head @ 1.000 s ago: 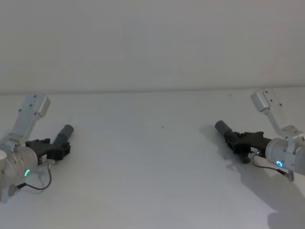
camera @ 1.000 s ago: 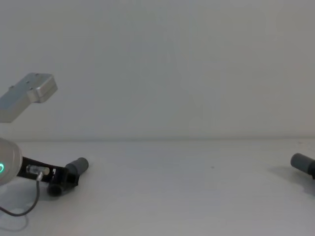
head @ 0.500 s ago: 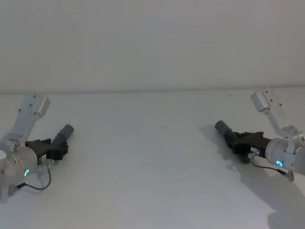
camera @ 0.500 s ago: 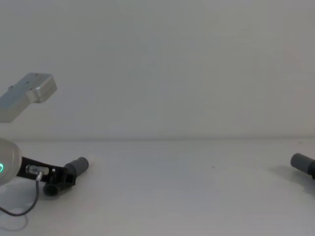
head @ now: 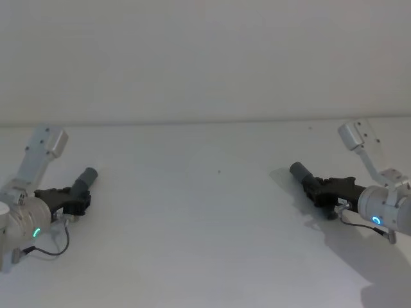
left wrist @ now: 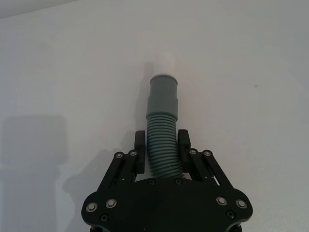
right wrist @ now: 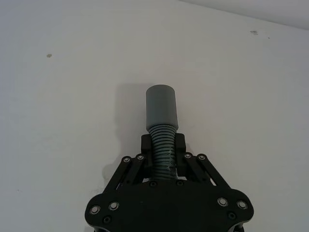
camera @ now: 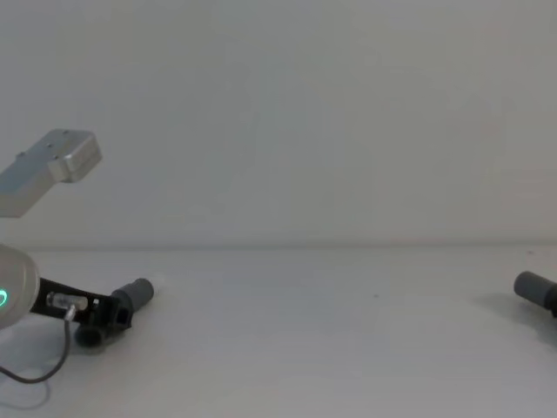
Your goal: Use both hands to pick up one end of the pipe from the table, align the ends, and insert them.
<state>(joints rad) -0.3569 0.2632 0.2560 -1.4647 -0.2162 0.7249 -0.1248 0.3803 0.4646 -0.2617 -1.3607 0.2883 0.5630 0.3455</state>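
We see two silver-grey cylindrical arms: the left arm (head: 19,221) wears a green ring light (head: 36,232) and trails a thin grey looping cable (camera: 67,333), while the right arm (head: 388,212) wears a blue ring light (head: 376,220). Each carries a silver angular wrist bracket (head: 48,142). The black plastic two-finger left gripper (left wrist: 161,146) and the matching right gripper (right wrist: 163,145) have jointed linkage fingers dotted with small silver screws (left wrist: 110,203).

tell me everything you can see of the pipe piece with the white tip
The pipe piece is a short dark grey plastic tube: a ribbed section, a smooth cuff, then a narrower whitish tip. The left hand clamps its ribbed section from both sides at the left of the table, tip pointing forward, away from the hand.
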